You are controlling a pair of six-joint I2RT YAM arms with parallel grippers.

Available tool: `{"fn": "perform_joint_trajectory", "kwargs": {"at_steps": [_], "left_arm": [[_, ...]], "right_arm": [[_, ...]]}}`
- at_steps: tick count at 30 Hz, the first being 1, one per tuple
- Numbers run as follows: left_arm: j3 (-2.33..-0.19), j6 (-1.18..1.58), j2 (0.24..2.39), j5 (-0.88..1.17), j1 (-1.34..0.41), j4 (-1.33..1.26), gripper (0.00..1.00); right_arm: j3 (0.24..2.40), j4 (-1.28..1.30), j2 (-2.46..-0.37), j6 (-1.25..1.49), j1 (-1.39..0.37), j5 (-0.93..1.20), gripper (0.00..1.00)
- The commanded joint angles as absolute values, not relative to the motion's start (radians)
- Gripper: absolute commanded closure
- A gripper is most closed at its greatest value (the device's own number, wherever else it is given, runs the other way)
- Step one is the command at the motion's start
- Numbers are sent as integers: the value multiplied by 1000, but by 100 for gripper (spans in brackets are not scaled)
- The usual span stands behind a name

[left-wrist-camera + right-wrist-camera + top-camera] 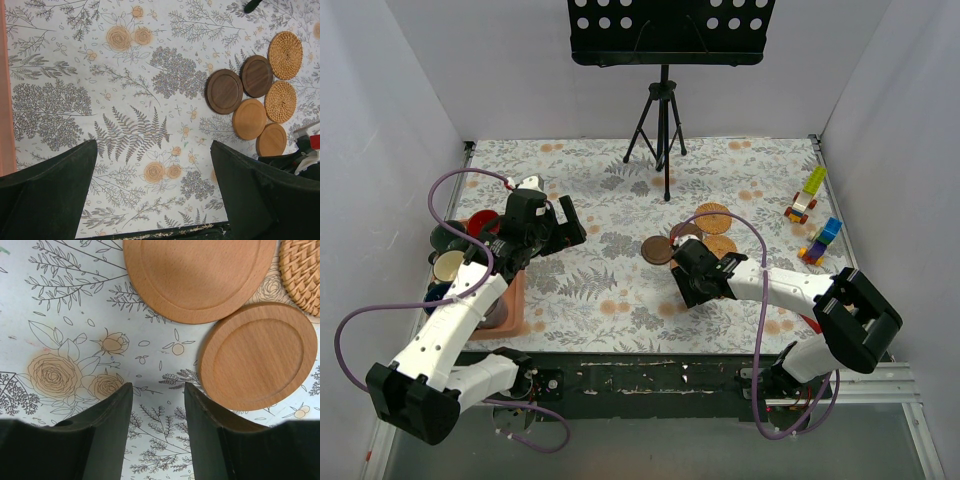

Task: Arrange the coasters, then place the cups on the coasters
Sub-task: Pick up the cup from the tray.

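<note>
The coasters lie bunched right of centre on the floral cloth: two dark brown (224, 91) (257, 76), two rattan (285, 48) (280, 101) and two wooden (249, 119) (271, 140). My right gripper (157, 386) hangs low over the cloth just short of them, open and empty. Its right finger is close beside the nearer wooden coaster (260, 355), and the other wooden coaster (200, 275) lies beyond. The cups (455, 250) are crowded at the far left on the pink tray. My left gripper (152, 145) is wide open above bare cloth, next to the cups (570, 225).
The pink tray (517, 300) lies along the left edge. Toy blocks (807, 195) (823, 240) sit at the right side. A music stand's tripod (660, 130) stands at the back middle. White walls close in three sides.
</note>
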State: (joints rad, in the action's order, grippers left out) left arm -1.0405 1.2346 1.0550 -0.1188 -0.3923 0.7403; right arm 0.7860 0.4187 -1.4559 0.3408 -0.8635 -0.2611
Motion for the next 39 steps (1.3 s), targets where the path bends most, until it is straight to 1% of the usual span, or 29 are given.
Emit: {"fn": "perform_joint_trajectory", "kwargs": {"at_steps": [1, 21, 39], "left_arm": [[-1062, 1235, 1029, -121, -394, 739, 2], [-1065, 1235, 1025, -120, -394, 742, 2], [-1065, 1235, 1026, -123, -394, 744, 2]], "right_arm": [[785, 437, -1450, 364, -858, -310, 47], [776, 440, -1462, 385, -833, -370, 47], [768, 434, -1456, 381, -815, -373, 47]]}}
